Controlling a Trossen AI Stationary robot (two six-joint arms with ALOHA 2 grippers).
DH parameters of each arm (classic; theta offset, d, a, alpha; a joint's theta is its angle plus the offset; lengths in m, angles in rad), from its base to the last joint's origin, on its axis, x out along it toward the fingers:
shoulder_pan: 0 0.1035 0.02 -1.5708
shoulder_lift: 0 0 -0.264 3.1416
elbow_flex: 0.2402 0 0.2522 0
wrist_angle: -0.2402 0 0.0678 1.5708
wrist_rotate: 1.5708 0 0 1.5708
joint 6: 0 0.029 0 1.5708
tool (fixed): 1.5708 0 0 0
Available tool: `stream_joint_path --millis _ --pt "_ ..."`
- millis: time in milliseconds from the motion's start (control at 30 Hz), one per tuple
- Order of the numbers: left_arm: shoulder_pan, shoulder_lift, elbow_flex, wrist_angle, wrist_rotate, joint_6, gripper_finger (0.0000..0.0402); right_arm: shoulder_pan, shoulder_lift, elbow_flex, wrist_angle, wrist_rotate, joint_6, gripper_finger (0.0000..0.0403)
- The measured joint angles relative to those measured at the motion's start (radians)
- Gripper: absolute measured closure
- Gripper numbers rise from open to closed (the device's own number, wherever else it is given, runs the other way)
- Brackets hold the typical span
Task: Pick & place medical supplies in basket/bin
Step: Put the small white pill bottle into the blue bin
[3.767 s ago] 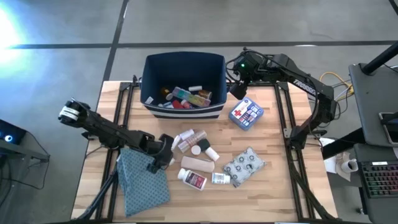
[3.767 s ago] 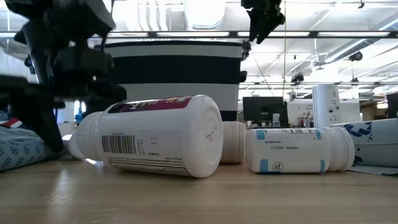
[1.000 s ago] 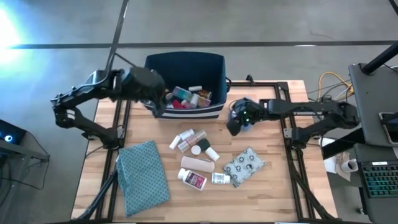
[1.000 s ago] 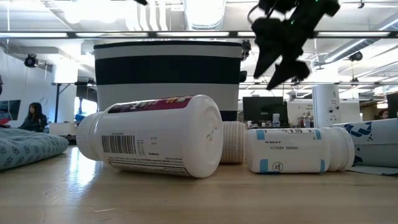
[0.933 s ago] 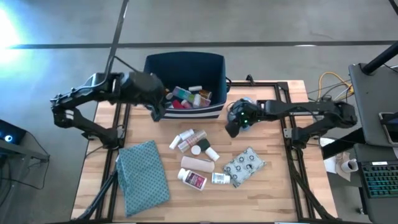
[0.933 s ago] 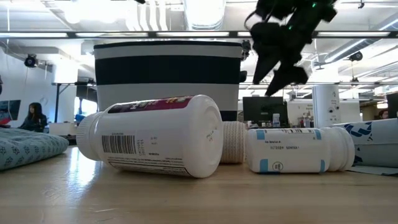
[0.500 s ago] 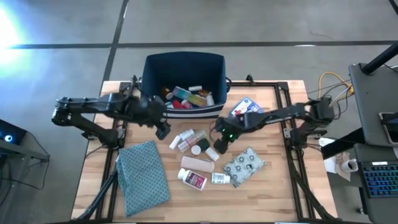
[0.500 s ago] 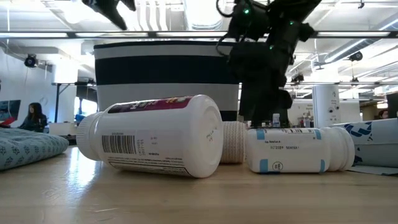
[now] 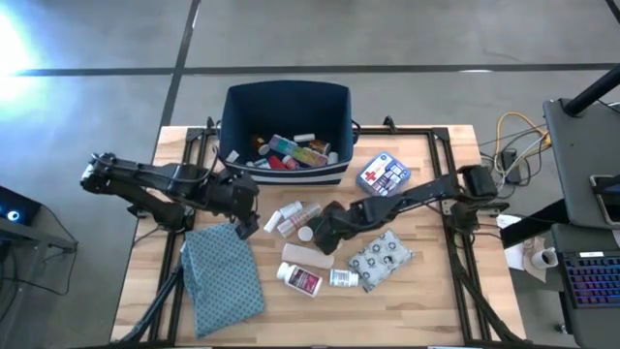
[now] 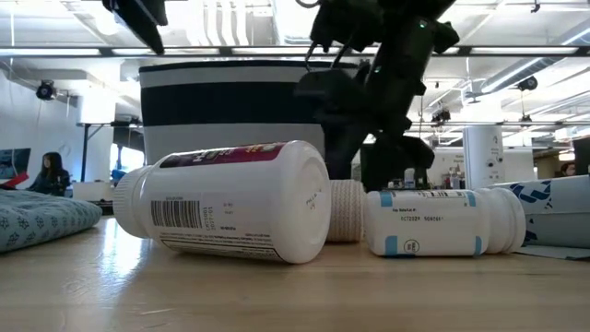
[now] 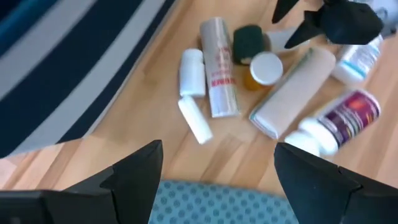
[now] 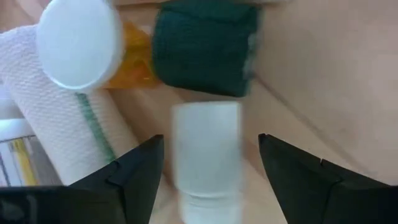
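The navy basket (image 9: 286, 107) stands at the table's far edge with several supplies inside. On the wood in front of it lie a white tube (image 11: 191, 71), a red-lettered tube (image 11: 219, 68), a dark green roll (image 12: 205, 50), a white-capped orange bottle (image 12: 78, 43), a tan bandage roll (image 9: 308, 257), a purple-labelled bottle (image 9: 300, 279), a grey pouch (image 9: 380, 257) and a red-cross box (image 9: 383, 174). My right gripper (image 12: 217, 180) is open, low over a small white bottle (image 12: 205, 155), one finger on either side and apart from it. My left gripper (image 11: 217, 180) hangs open above the table, left of the tubes.
A teal dotted cloth (image 9: 225, 276) lies flat at the near left, just under my left gripper. A small blue-labelled bottle (image 10: 442, 221) lies beside the pouch. Of the two grippers, only the right stands over the cluster of supplies. A person (image 10: 51, 171) sits in the room beyond.
My left gripper has risen from low over the table and tipped toward the tubes. My right gripper has swept from beside the red-cross box toward the table's near edge and sunk over the small white bottle. Another small white bottle has gone from the table into the basket.
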State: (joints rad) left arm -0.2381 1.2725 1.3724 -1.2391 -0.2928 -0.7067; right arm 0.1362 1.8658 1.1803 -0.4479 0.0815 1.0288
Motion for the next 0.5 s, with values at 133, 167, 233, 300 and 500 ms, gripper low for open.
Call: stream_joint_path --millis 133,167,233,300,500 --pt "-0.066 -0.017 -0.010 -0.020 -0.030 -0.004 0.0116 0.029 0.088 0.051 0.004 0.004 0.034 0.0148" --pt "-0.086 -0.021 -0.012 -0.021 -0.049 -0.007 0.0116 0.036 0.112 0.063 -0.007 0.011 0.050 0.0149" --pt "-0.122 -0.036 -0.022 -0.021 -0.092 -0.010 0.0116 0.048 0.147 0.098 -0.047 0.029 0.085 0.0152" --pt "-0.154 -0.054 -0.033 -0.022 -0.127 -0.018 0.0116 0.058 0.180 0.133 -0.099 0.048 0.126 0.0156" --pt "-0.203 -0.122 -0.085 -0.022 -0.163 -0.055 0.0116 0.073 0.203 0.237 -0.257 0.107 0.150 0.0204"
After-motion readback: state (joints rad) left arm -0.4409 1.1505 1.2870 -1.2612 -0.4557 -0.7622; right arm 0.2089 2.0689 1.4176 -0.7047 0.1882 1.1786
